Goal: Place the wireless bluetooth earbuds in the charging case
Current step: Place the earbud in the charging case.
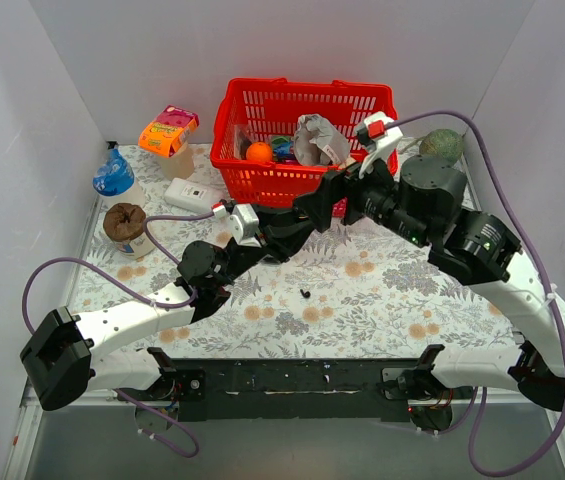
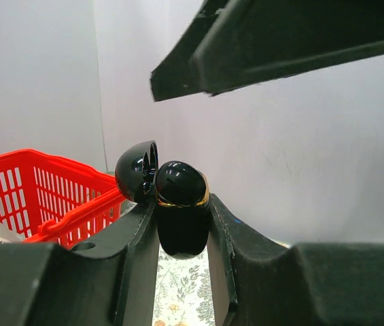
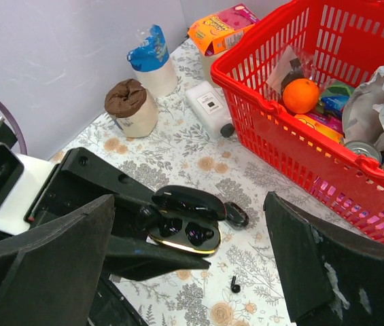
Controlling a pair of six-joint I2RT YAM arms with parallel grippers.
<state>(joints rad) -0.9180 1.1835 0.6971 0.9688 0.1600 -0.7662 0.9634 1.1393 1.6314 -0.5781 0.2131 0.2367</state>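
Left hand (image 2: 181, 236) clamped the open charging case (image 3: 185, 227) clear of the bench (image 1: 382, 300). Right hand (image 3: 190, 200) hung wide and empty above it! An earbud (image 1: 305, 294) lay loose below. Fetching step, I judged; next called for a fine pinch.

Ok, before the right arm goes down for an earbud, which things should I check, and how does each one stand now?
1. Case gripped: ok. The left gripper clamps the case from both sides.
2. Lid open: ok, it is tipped back.
3. Sockets free: cannot tell for sure; both look dark and empty in the right wrist view.
4. Earbud found: ok. An earbud lies alone on the cloth.
5. Right gripper open and empty: ok.
6. Room to grasp the earbud: ok, nothing lies close around it.
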